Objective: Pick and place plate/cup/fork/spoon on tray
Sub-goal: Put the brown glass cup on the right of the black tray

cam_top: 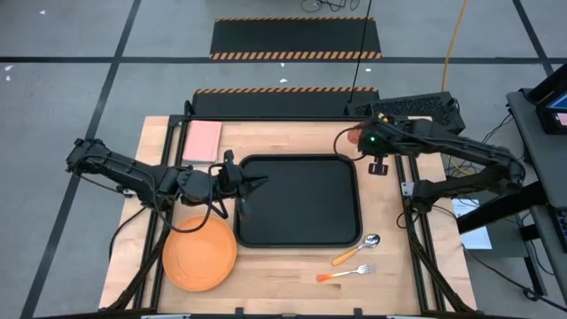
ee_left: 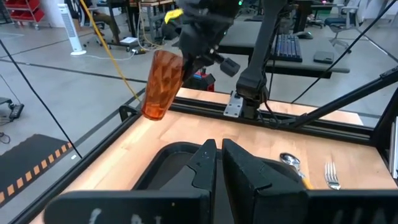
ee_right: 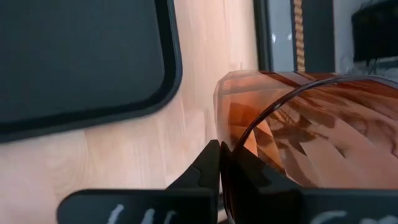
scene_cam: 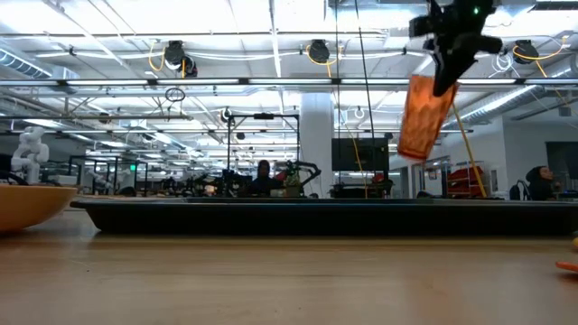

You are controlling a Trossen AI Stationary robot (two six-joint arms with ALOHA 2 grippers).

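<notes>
My right gripper [cam_top: 366, 142] is shut on the dark-orange cup [scene_cam: 424, 117], high above the table beside the black tray's [cam_top: 301, 204] far right corner. The cup also shows in the left wrist view [ee_left: 163, 84]. My left gripper [cam_top: 255, 182] is shut and empty, hovering over the tray's left edge. The orange plate [cam_top: 199, 252] lies flat on the table near the tray's near left corner. The spoon [cam_top: 359, 248] and the fork [cam_top: 347, 273] lie on the table by the tray's near right corner. My right gripper pinches the cup's wall at its rim [ee_right: 231, 144], one finger outside and one seemingly inside the cup. The fingers come from above, pointing down. The cup hangs below the fingers, tilted a little, its bottom down and lifted clear of the table [scene_cam: 417, 149].
A pink rectangular pad [cam_top: 203, 142] lies at the table's far left, behind the tray. A keyboard [cam_top: 416, 108] sits beyond the far right corner. The tray's floor is bare. The plate's rim shows at the left of the low view [scene_cam: 27, 203].
</notes>
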